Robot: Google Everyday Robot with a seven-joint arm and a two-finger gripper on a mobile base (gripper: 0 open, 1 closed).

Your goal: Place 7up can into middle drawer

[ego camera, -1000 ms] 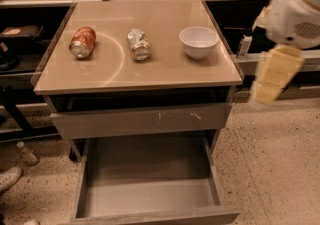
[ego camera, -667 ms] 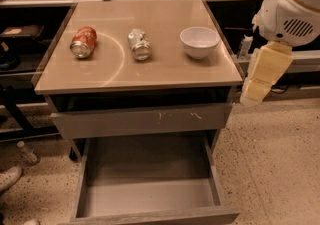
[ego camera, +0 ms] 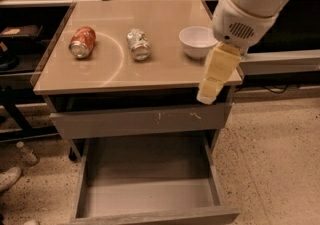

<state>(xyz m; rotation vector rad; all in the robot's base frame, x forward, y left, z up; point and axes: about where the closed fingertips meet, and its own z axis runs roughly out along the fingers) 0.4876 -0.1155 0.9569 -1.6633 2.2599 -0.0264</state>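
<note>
Tan surface (ego camera: 165,76) carries the 7up can (ego camera: 138,44), lying ungrasped; gripper (ego camera: 207,96) hangs empty at its right edge, its spread impossible to tell; middle drawer (ego camera: 150,196) stands open, waiting.

The pincer (ego camera: 207,94) has swung inward, now hanging over the table's (ego camera: 125,76) front right corner.

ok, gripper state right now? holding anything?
Gripper: at the table's front right corner, open or shut cannot be told, holding nothing; the 7up can lies on the table.
</note>
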